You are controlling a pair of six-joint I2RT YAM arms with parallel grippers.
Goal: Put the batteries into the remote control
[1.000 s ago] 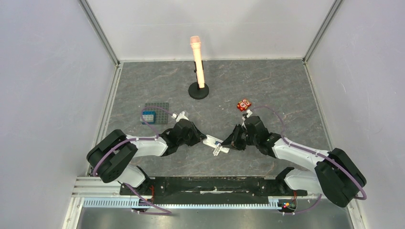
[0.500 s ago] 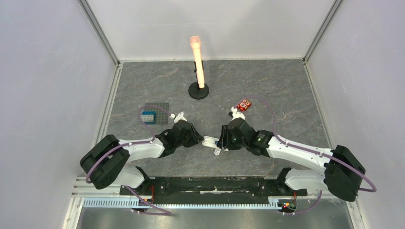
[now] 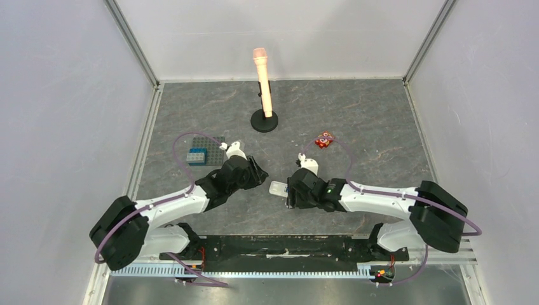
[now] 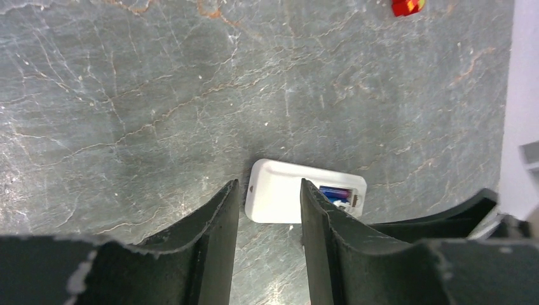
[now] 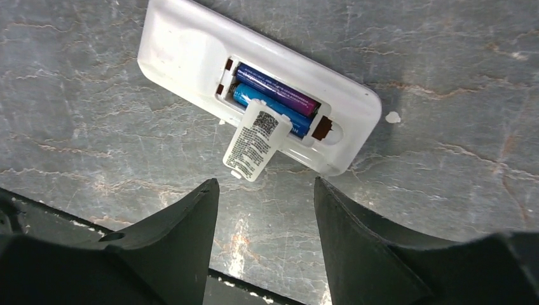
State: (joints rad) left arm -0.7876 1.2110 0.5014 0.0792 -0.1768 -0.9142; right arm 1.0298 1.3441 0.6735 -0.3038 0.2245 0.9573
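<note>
The white remote control (image 3: 277,188) lies back side up on the table between my two grippers. Its battery compartment is open, with two blue batteries (image 5: 273,95) side by side inside it. A small white labelled cover (image 5: 256,141) leans against the compartment edge. My right gripper (image 5: 265,182) is open and empty, just above the remote (image 5: 184,54); in the top view it (image 3: 290,192) hides most of the handset. My left gripper (image 4: 268,184) is open and empty, its fingertips raised clear of the remote's closed end (image 4: 279,197). The batteries also show in the left wrist view (image 4: 335,192).
A small red block (image 3: 325,140) lies behind the right arm. A grey studded plate (image 3: 213,147) with a blue brick (image 3: 196,155) sits at the left. A peach microphone-like object (image 3: 262,76) stands on a black base at the back.
My right gripper has come down over the remote. My left gripper has drawn back a little to the left, and its arm has stretched out.
</note>
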